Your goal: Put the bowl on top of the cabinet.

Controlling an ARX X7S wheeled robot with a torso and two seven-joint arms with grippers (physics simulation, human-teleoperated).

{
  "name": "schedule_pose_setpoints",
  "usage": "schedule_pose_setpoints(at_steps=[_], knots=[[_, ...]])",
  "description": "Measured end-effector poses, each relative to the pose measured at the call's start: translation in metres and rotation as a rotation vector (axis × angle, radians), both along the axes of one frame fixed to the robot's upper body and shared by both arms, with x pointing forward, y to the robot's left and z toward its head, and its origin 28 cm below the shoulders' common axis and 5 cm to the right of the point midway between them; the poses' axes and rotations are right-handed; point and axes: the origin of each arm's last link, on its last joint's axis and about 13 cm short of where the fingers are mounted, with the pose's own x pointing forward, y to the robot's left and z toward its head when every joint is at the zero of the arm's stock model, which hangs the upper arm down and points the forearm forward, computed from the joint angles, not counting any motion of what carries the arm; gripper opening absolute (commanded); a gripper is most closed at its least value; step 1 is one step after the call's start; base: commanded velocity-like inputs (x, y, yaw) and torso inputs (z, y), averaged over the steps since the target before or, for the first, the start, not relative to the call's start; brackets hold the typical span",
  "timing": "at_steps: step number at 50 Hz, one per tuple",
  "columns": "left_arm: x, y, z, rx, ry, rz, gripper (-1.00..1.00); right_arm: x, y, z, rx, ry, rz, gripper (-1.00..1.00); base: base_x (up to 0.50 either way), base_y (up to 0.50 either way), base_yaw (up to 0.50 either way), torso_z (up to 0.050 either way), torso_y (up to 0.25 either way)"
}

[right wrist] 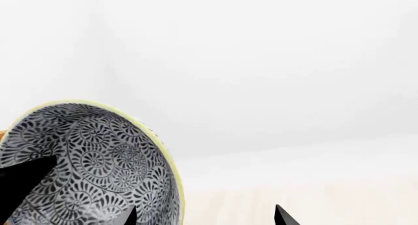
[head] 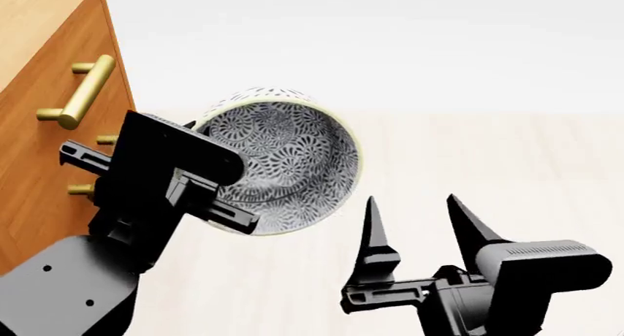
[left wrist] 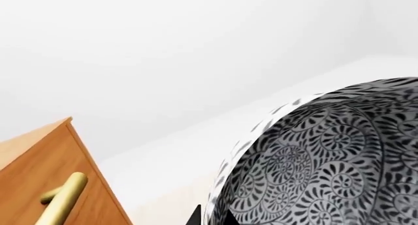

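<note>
While the left gripper (head: 256,213) holds the bowl (head: 283,161) by its near rim, the bowl hangs tilted on its side in mid-air, mouth turned toward the head camera and to the robot's right. Fingers clamped on the rim: one dark finger (head: 229,213) lies across the patterned inside; the outer one is hidden behind the wall. Bowl is deep, round, dense grey-black floral scrollwork inside and out, pale yellowish rim.

Cabinet (head: 49,131) stands at the robot's left, orange-brown wood front, lighter top edge in the upper corner of the head view. One brass bar handle (head: 86,92) in full sight, stubs of another partly behind the left arm. Bowl is just beside the cabinet front, at about the level of that upper handle, below the top surface, not on it. Touching the cabinet or not: cannot tell, arm blocks the gap.

Left wrist view: bowl's patterned inside fills one side, cabinet corner (left wrist: 46,156) and a brass handle (left wrist: 62,200) opposite, white wall between.

Right gripper (head: 419,215) sits low at the robot's right, two pointed black fingers spread apart, nothing between them, near the bowl but apart from it. Right wrist view: bowl interior (right wrist: 85,161) to one side, dark fingertips (right wrist: 284,217) at the frame edge.

Pale floor and white wall behind.
</note>
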Motion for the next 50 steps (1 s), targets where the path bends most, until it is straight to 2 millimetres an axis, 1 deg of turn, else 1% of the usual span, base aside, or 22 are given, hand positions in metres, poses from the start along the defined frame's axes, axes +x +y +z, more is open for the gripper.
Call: schedule_pose_setpoints(at_steps=[12,23,37,50], knots=[[0.005,-0.008,0.008,0.038,0.005,0.002,-1.00,-0.014,-0.017,-0.031,0.160,0.012,-0.043,1.00,0.00,0.00,0.00,0.000,0.001],[0.008,-0.020,0.021,0.072,-0.002,-0.013,-1.00,-0.027,-0.032,-0.051,0.273,0.002,-0.081,1.00,0.00,0.00,0.00,0.001,0.001],[0.011,-0.034,0.046,0.126,0.021,-0.002,-1.00,-0.033,-0.039,-0.058,0.319,-0.011,-0.094,1.00,0.00,0.00,0.00,0.000,0.000],[0.020,-0.039,0.089,0.166,0.025,0.050,-1.00,-0.034,-0.042,-0.059,0.332,-0.013,-0.092,1.00,0.00,0.00,0.00,0.000,0.001]])
